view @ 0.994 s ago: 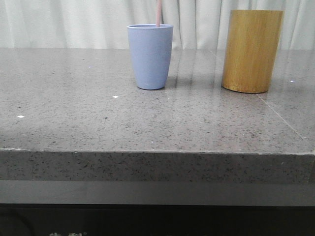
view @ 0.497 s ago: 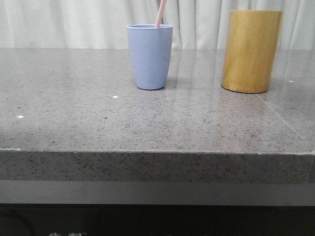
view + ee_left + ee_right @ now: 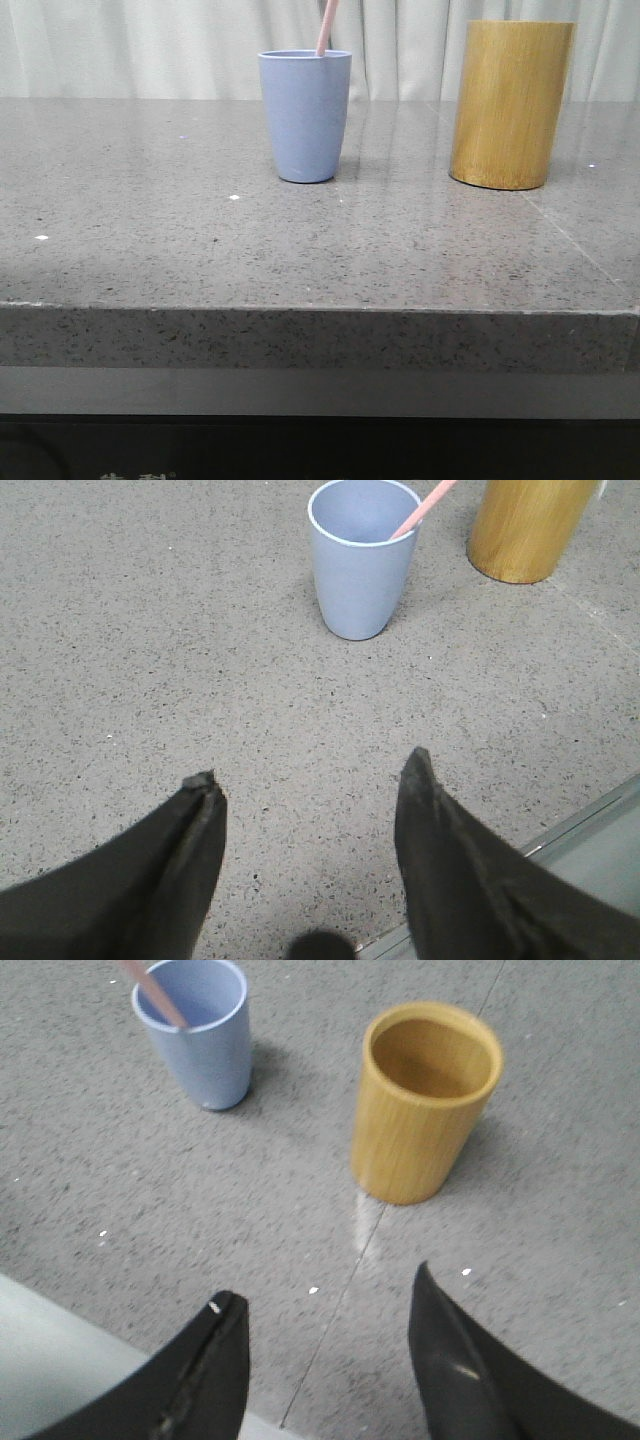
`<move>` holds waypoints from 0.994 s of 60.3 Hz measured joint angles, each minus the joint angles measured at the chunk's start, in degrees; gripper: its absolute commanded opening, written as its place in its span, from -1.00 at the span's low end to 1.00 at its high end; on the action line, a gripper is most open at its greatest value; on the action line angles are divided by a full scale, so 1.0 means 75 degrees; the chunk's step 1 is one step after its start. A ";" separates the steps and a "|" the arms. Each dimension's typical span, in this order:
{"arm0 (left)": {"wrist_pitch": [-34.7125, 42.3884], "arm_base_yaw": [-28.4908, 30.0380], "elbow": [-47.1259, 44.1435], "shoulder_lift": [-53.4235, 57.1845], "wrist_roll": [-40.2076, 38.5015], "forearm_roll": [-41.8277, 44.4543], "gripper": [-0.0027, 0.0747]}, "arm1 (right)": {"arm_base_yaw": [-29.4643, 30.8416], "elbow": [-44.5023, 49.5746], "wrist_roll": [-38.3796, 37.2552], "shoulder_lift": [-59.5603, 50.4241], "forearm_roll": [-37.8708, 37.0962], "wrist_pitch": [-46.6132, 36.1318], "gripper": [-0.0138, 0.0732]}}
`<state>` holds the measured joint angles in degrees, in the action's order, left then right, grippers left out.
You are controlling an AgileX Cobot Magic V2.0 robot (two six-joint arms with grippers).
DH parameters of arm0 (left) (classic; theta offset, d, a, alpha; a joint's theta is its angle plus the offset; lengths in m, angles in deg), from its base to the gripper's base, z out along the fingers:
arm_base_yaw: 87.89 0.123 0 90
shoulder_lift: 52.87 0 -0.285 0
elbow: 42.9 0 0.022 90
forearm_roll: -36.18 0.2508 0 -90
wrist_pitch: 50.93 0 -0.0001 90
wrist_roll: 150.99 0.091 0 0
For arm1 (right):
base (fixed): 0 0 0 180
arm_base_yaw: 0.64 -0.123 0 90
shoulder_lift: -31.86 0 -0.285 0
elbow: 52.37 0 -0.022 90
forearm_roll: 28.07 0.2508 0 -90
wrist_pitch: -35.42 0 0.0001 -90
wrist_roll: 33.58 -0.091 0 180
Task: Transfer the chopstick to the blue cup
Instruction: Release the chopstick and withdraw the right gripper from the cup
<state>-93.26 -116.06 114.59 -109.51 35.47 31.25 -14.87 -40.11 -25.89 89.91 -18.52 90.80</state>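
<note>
Both grippers hang open and empty over the table while the chopstick stands in the blue cup.

The left gripper (image 3: 310, 770) has its dark fingers (image 3: 205, 810) spread wide with bare stone between them, near the table's front edge and well short of the blue cup (image 3: 362, 560). The right gripper (image 3: 325, 1305) is likewise spread apart and holds nothing, hovering near the table edge in front of the bamboo holder (image 3: 425, 1100). Seen from the front, the blue cup (image 3: 305, 115) stands upright on the grey speckled table (image 3: 200, 250), well apart from the taller bamboo holder (image 3: 510, 105) to its right. The pale pink chopstick (image 3: 326, 25) sits inside the cup, leaning against the rim and tilting toward the bamboo holder, its upper end rising out of the picture.
</note>
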 measured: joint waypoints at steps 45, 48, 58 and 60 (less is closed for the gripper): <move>0.0013 0.0000 0.0000 0.0000 0.0000 0.0000 -0.99 | 0.0000 0.2250 -0.0034 -0.2420 0.0205 -0.0689 -0.84; 0.0013 0.0000 0.0000 0.0000 0.0000 0.0000 -0.98 | 0.0000 0.2250 -0.0034 -0.2420 0.0205 -0.0689 -0.83; 0.0013 0.0000 0.0000 0.0000 0.0000 0.0000 -0.98 | 0.0000 0.2250 -0.0034 -0.2420 0.0205 -0.0656 -0.84; 0.0013 0.0000 0.0000 0.0000 0.0000 0.0000 -0.98 | 0.0000 0.2250 -0.0034 -0.2420 0.0205 -0.0642 -0.84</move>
<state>-93.16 -116.06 114.59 -109.51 35.47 31.25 -14.87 -23.23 -26.15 71.76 -16.98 85.99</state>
